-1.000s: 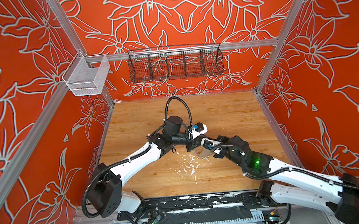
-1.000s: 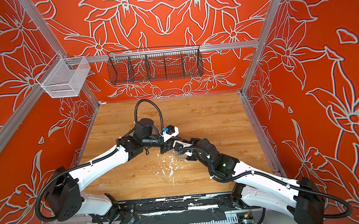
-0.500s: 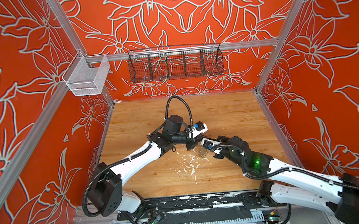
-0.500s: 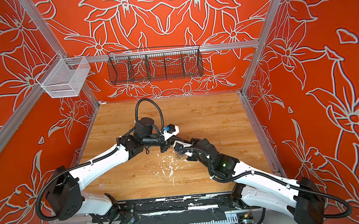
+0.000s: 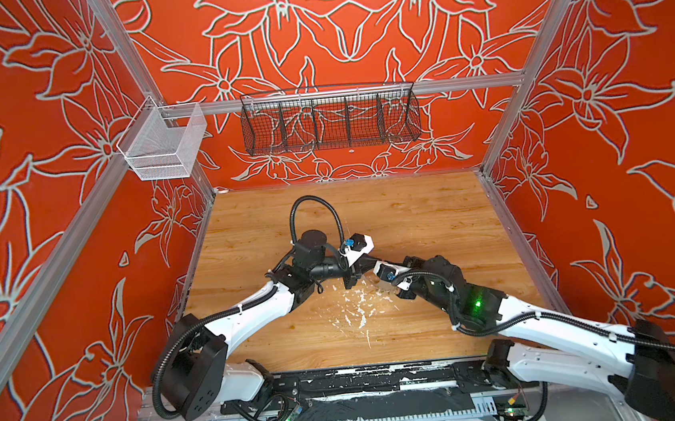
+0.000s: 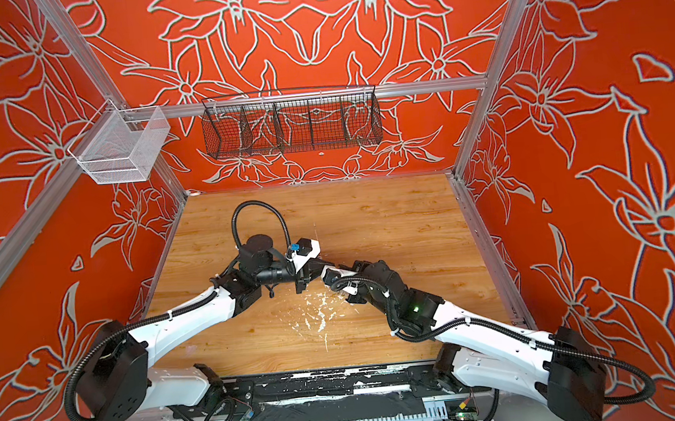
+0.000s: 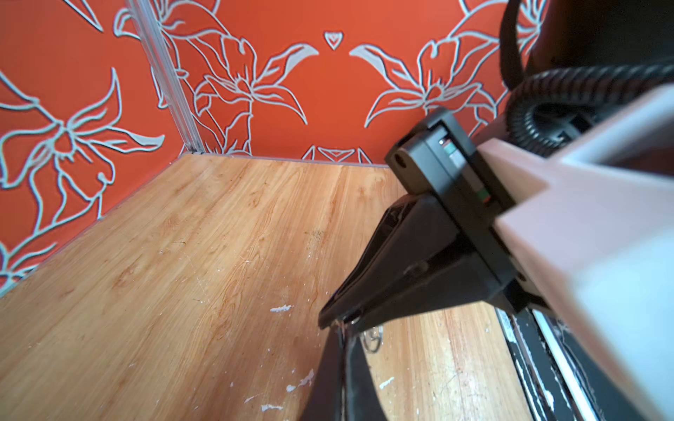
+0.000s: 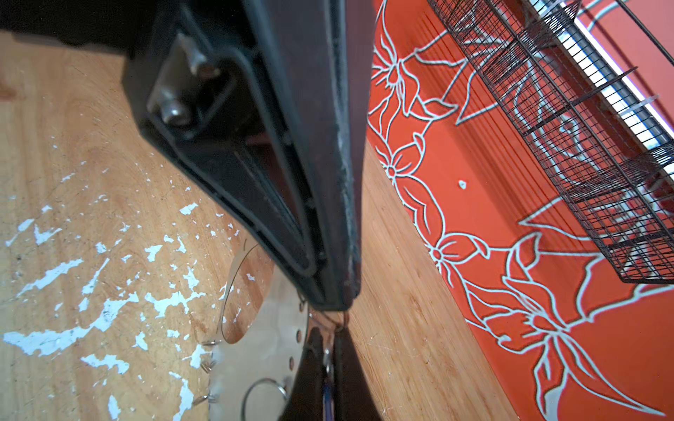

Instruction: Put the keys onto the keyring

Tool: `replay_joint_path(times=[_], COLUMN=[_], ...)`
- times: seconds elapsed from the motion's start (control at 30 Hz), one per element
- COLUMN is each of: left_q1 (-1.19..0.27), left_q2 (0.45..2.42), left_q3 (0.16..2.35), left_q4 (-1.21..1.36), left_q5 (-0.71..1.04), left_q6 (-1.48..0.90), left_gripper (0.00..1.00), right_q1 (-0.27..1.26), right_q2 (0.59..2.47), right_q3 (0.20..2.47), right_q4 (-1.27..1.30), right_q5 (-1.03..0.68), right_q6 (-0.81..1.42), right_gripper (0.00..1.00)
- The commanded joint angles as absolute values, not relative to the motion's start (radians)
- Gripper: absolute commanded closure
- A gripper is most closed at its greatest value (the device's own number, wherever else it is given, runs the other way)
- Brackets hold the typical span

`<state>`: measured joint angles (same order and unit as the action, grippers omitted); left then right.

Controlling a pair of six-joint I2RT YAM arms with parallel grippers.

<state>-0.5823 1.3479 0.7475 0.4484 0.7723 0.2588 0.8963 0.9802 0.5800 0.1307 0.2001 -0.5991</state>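
Black right hand (image 8: 328,342): fingers pressed together on a sliver of blue key tag (image 8: 327,395), seen only in the right wrist view.
Black left hand (image 8: 333,304): closed, tip to tip with the right; what it grips cannot be told.
Small split ring (image 8: 337,320): sits between the two tips.
Keyring (image 8: 266,339): flat grey disc with edge holes, just beside and below the tips, with a further split ring (image 8: 260,395) at its rim; mostly hidden under the arms in both top views.
Wooden surface (image 5: 412,221): hands meet near its middle; white flaked patches (image 5: 357,310) on the near side; bare boards run to the back wall and both metal-railed side edges.
Black wire basket (image 5: 330,122) and white mesh basket (image 5: 163,147): hung high on the walls, well apart from the arms.
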Motion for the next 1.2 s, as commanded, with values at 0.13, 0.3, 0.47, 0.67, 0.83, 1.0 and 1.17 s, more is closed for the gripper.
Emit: replay_joint_path(times=[0.13, 0.3, 0.47, 0.67, 0.83, 1.0, 1.17], left_q1=[-0.574, -0.574, -0.574, -0.574, -0.574, -0.574, -0.574], left_q2=[1.316, 1.337, 1.347, 1.344, 1.332, 1.31, 1.288], left_q3=[0.7, 0.702, 0.732, 0.752, 0.756, 0.762, 0.782], left_q4=[0.73, 0.757, 0.691, 0.622, 0.591, 0.532, 0.418], left_q5=[0.86, 0.861, 0.859, 0.838, 0.821, 0.805, 0.775], left_q6=[0.126, 0.106, 0.13, 0.153, 0.158, 0.201, 0.295], left_gripper=[1.0, 1.0, 1.0, 0.94, 0.79, 0.7, 0.67], right_q1=[0.867, 0.868, 0.867, 0.867, 0.868, 0.867, 0.867], right_q2=[1.014, 1.025, 1.01, 0.986, 0.972, 0.957, 0.943], right_q3=[0.588, 0.598, 0.591, 0.583, 0.58, 0.577, 0.573], right_q4=[0.128, 0.112, 0.12, 0.12, 0.12, 0.115, 0.118], right_q5=[0.177, 0.143, 0.144, 0.159, 0.172, 0.182, 0.19], right_q6=[-0.582, -0.588, -0.587, -0.589, -0.592, -0.595, -0.595], right_gripper=[1.0, 1.0, 1.0, 1.0, 1.0, 1.0, 1.0])
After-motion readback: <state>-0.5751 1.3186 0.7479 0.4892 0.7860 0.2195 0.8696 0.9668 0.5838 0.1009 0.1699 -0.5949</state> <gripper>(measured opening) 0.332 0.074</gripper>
